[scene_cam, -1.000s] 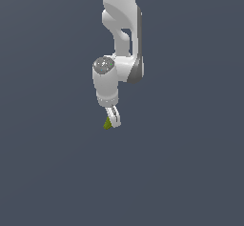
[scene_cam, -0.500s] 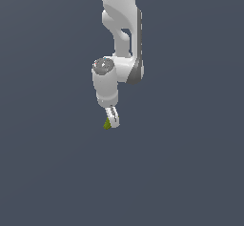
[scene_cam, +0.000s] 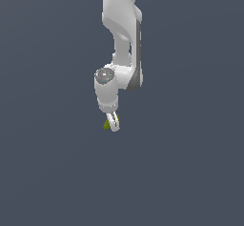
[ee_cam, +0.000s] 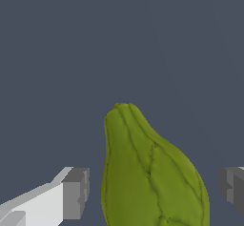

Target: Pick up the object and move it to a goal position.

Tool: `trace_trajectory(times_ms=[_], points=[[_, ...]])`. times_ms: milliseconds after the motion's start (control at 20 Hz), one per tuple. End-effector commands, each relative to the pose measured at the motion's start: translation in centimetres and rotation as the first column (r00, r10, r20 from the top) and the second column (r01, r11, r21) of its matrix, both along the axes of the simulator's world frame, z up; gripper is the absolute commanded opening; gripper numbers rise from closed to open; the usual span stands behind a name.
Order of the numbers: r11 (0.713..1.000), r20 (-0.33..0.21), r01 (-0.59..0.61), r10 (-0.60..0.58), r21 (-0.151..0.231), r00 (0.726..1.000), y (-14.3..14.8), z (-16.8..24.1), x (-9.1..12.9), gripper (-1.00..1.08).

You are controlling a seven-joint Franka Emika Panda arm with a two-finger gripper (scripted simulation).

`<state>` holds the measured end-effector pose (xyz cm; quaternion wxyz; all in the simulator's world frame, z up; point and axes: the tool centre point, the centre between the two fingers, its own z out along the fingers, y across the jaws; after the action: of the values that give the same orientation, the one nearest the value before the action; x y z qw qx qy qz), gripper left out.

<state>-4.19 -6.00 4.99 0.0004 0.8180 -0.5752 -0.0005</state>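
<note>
The object (scene_cam: 106, 124) is a small olive-green, ribbed, pear-like lump on the grey floor. In the wrist view it (ee_cam: 152, 172) fills the space between my two fingers, its narrow end pointing away. My white gripper (scene_cam: 113, 124) hangs straight down from the arm with its fingertips at the object's level. In the wrist view the gripper (ee_cam: 155, 190) straddles the object. One grey pad (ee_cam: 76, 191) and the other pad (ee_cam: 232, 189) each stand a small gap off its sides. The jaws are open and do not touch it.
A plain dark grey floor (scene_cam: 190, 172) lies all round. The white arm (scene_cam: 121, 25) rises from the gripper to the upper edge of the exterior view. No other object and no goal marker is in view.
The gripper has sunk very slightly beside the object. The object has not moved.
</note>
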Motion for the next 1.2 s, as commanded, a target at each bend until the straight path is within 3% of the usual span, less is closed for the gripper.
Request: trace_trajectory(times_ms=[0, 150, 200, 800, 1150], points=[[1.0, 0.001, 0.001, -0.001, 0.0, 1.0, 0.0, -0.7, 0.1, 1.0], [1.0, 0.001, 0.001, -0.001, 0.0, 1.0, 0.0, -0.9, 0.1, 1.0], [1.0, 0.001, 0.001, -0.001, 0.0, 1.0, 0.0, -0.9, 0.1, -1.0], [1.0, 0.003, 0.0, 0.0, 0.001, 1.0, 0.1, -0.8, 0.1, -1.0], [1.0, 0.003, 0.0, 0.0, 0.001, 1.0, 1.8, -0.5, -1.1, -1.0]])
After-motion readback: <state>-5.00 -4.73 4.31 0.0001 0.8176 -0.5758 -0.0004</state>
